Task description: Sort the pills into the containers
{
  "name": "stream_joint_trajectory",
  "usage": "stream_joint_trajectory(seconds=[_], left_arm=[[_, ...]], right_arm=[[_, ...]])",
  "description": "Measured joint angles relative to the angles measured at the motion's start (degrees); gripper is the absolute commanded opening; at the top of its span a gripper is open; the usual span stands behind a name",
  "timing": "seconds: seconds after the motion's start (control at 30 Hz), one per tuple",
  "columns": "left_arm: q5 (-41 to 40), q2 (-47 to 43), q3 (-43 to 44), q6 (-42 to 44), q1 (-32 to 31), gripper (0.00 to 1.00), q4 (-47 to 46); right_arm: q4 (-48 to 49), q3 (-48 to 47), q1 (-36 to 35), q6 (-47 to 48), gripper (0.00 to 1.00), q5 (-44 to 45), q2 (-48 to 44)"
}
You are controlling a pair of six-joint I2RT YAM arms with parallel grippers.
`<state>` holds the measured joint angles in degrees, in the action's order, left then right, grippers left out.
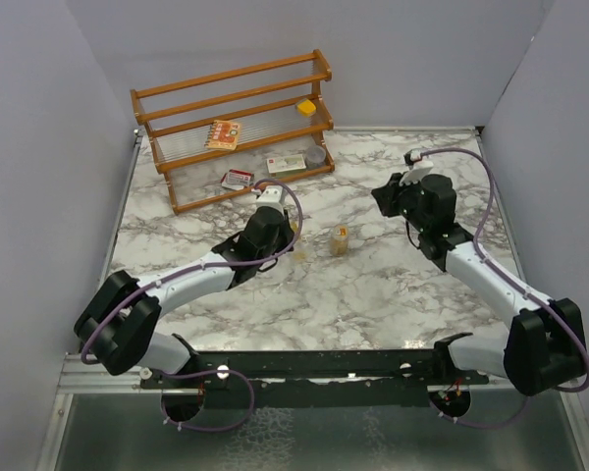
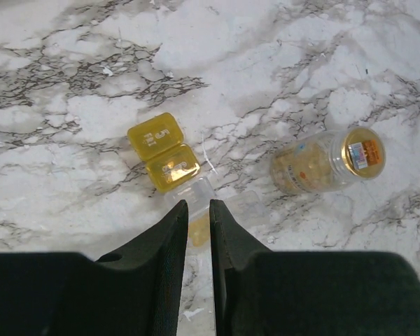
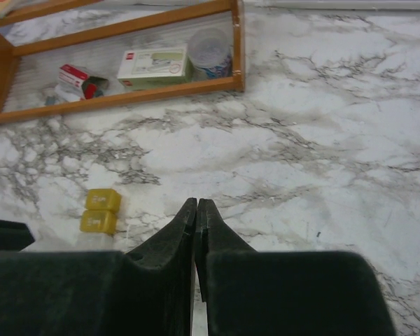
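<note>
A small yellow box (image 2: pixel 163 149) lies on the marble, two yellow compartments in a row with clear ones (image 2: pixel 194 190) joined on. My left gripper (image 2: pixel 197 207) is above the clear end, jaws nearly together, with a yellowish part below them. The box also shows in the right wrist view (image 3: pixel 101 210) and beside the left gripper (image 1: pixel 293 230) in the top view. The round amber jar (image 2: pixel 322 162) with a labelled lid stands just right of it, also seen from above (image 1: pixel 341 238). My right gripper (image 3: pixel 197 204) is shut and empty, above the table right of the jar (image 1: pixel 381 194).
A wooden rack (image 1: pixel 238 147) stands at the back left with card packets (image 1: pixel 223 133), a small yellow item (image 1: pixel 306 107) and a round grey tin (image 3: pixel 210 52). Grey walls close in both sides.
</note>
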<state>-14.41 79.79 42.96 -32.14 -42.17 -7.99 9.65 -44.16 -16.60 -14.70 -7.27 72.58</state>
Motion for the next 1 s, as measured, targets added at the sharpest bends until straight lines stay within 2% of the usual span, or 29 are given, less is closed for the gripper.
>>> stream_joint_trajectory(seconds=[0.27,0.43,0.63,0.8,1.0], left_arm=[[-0.94,3.56,-2.01,2.38,4.31,0.2,-3.72],[0.83,6.21,-2.38,4.46,5.62,0.16,-7.52],[4.42,6.32,-4.46,6.88,5.64,0.15,-14.56],[8.2,6.6,-5.79,10.1,6.03,0.15,-18.29],[15.02,9.49,-5.79,13.11,8.0,0.25,-21.59]], right_arm=[[-2.99,-0.9,-8.37,0.98,0.01,-1.25,-3.61],[-5.27,-1.64,-14.34,1.64,0.01,-0.98,-3.56],[-6.62,-1.86,-21.16,2.4,0.01,1.77,-1.14],[-7.13,-2.29,-23.89,2.58,0.01,4.09,2.54],[-7.28,-2.32,-24.83,2.58,0.01,6.34,5.81]])
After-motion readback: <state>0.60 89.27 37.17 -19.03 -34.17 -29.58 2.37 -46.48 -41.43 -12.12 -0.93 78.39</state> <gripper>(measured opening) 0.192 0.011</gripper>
